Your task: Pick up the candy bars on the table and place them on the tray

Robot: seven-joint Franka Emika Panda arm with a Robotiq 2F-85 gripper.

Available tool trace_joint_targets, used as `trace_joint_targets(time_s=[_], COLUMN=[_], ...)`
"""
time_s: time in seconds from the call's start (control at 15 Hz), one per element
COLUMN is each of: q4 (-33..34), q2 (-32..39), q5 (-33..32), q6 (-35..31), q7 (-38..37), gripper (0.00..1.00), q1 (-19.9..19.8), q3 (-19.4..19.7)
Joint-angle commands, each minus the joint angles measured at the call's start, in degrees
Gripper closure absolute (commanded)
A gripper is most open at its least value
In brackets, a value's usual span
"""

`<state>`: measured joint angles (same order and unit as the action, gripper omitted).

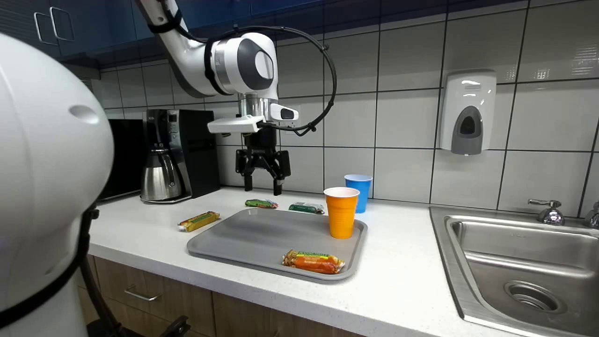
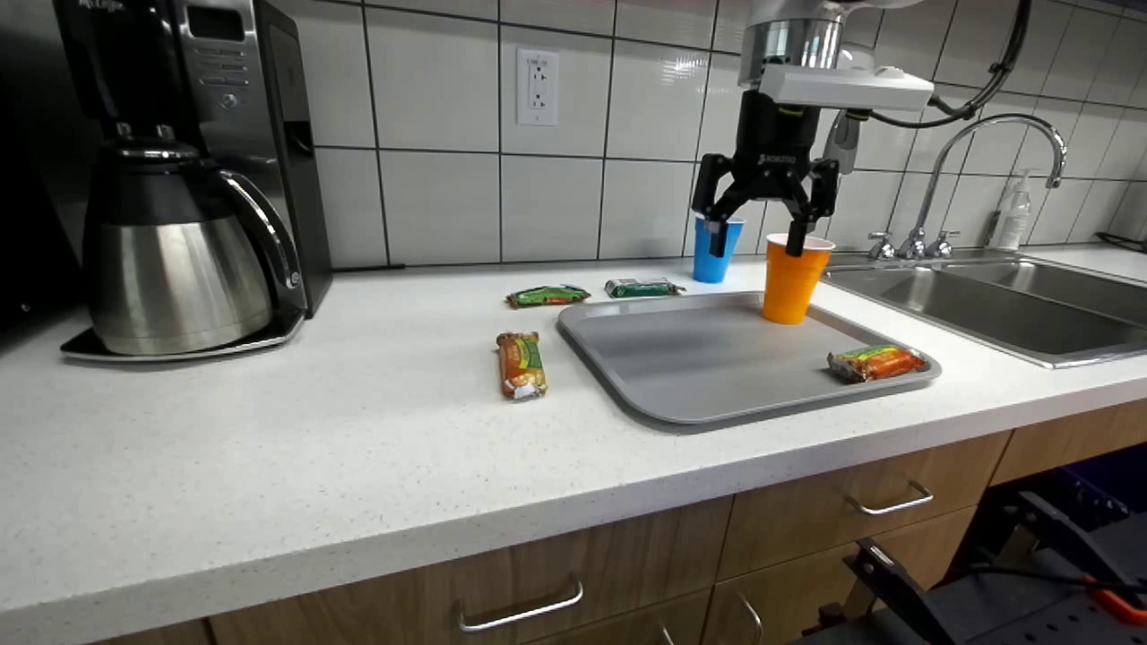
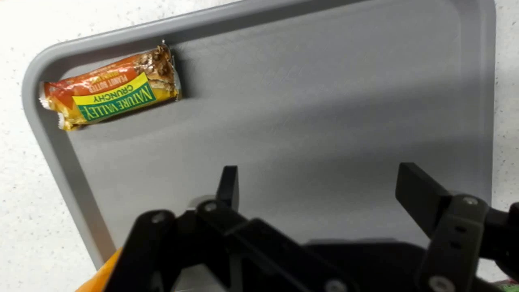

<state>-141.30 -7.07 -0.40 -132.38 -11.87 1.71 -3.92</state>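
A yellow-orange candy bar point(image 1: 199, 221) lies on the white table point(image 2: 269, 448) beside the grey tray point(image 1: 252, 236); it also shows in an exterior view point(image 2: 521, 365). Two green candy bars, one bright green point(image 1: 261, 203) and one dark green point(image 1: 306, 208), lie behind the tray near the wall; both show in an exterior view too point(image 2: 547, 296) point(image 2: 642, 288). In the wrist view, a sliver of green point(image 3: 511, 288) shows at the bottom right corner. My gripper point(image 1: 263, 185) is open and empty, raised above the tray; the wrist view shows bare tray between its fingers point(image 3: 316, 178).
An orange-red packet point(image 3: 111, 87) lies in a tray corner. An orange cup point(image 1: 341, 215) stands on the tray, with a blue cup point(image 1: 365, 196) behind it. A coffee maker point(image 2: 179, 260) stands at one end, a steel sink point(image 1: 514, 262) at the opposite end. A tiled wall backs the counter.
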Motion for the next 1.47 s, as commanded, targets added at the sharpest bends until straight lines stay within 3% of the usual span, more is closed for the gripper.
trace_joint_targets(time_s=[0.0,0.8,1.4], q4=[2.81,7.15,7.93], q2=[2.22,7.18,9.69], q5=[-0.88,0.07,2.38], q6=[0.38,0.22,-0.96], q7=[0.69,6.73,5.83], gripper=[0.00,0.00,0.00], q1=[1.20,5.50,9.06], q3=[-0.80,-2.78,-6.05])
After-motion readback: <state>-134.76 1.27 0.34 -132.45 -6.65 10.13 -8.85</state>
